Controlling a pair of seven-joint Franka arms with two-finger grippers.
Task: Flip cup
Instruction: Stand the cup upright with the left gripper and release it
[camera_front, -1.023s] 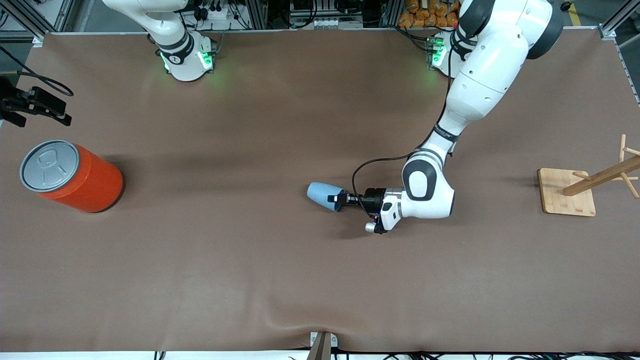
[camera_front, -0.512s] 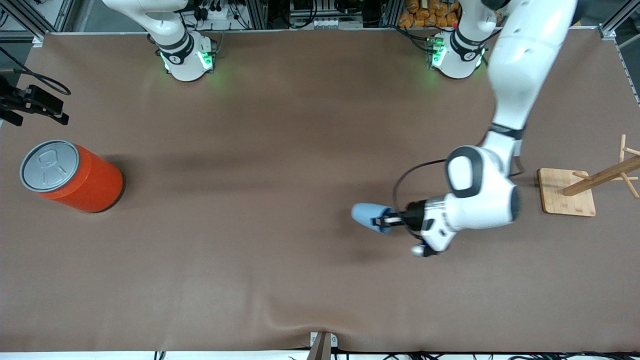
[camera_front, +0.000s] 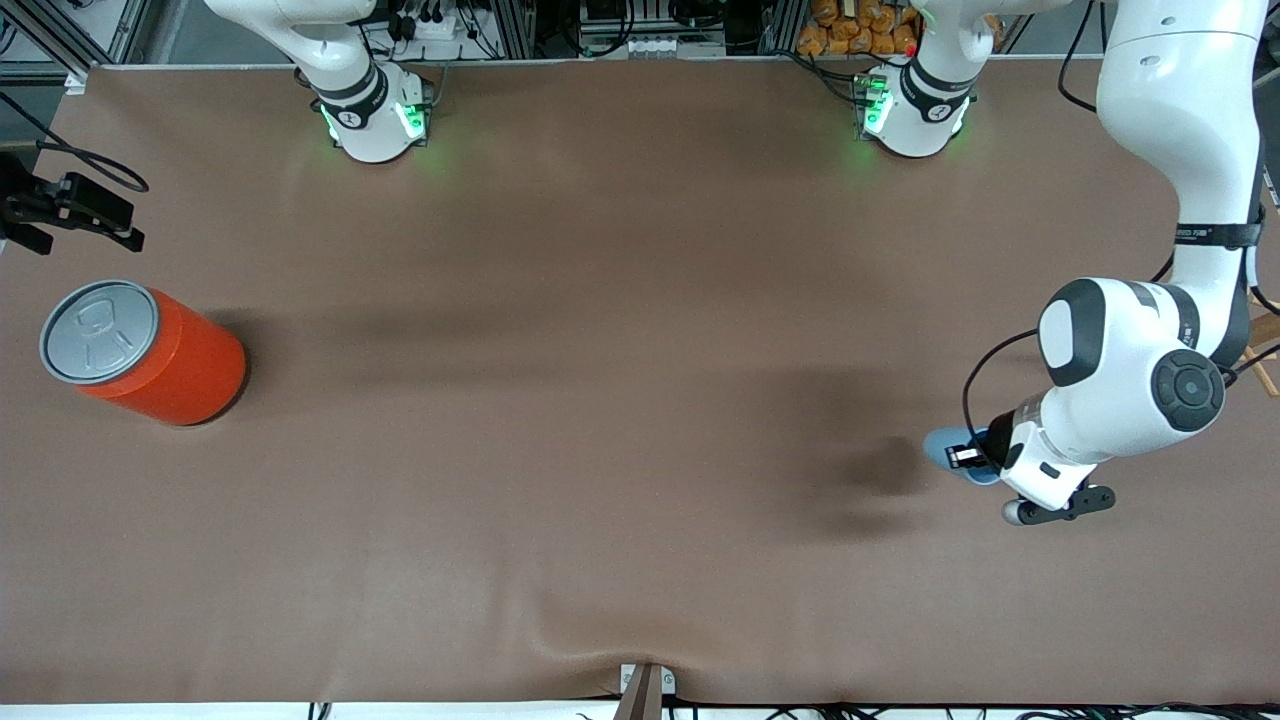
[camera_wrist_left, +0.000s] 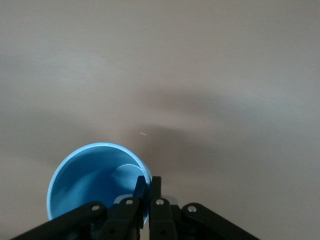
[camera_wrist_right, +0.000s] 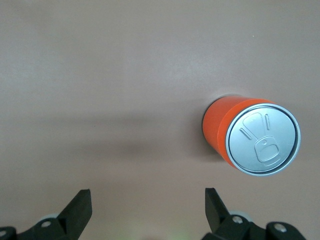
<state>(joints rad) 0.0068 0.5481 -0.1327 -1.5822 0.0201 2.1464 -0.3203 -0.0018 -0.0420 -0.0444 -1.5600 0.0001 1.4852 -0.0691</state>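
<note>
We count one brown cloth-covered table (camera_front: 600, 400), one large orange cylindrical can with a grey lid (camera_front: 140, 352) standing at the right arm's end, and one small light-blue matte tapered cup (camera_front: 950, 448). The left gripper (camera_front: 972, 458) holds that cup in the air over the left arm's end, jaws clamped on its rim. The right gripper (camera_wrist_right: 147, 207) waits, jaws apart, above the can.

Only the orange can (camera_front: 150, 355) and a wooden rack stand on the brown table (camera_front: 600, 350)
</note>
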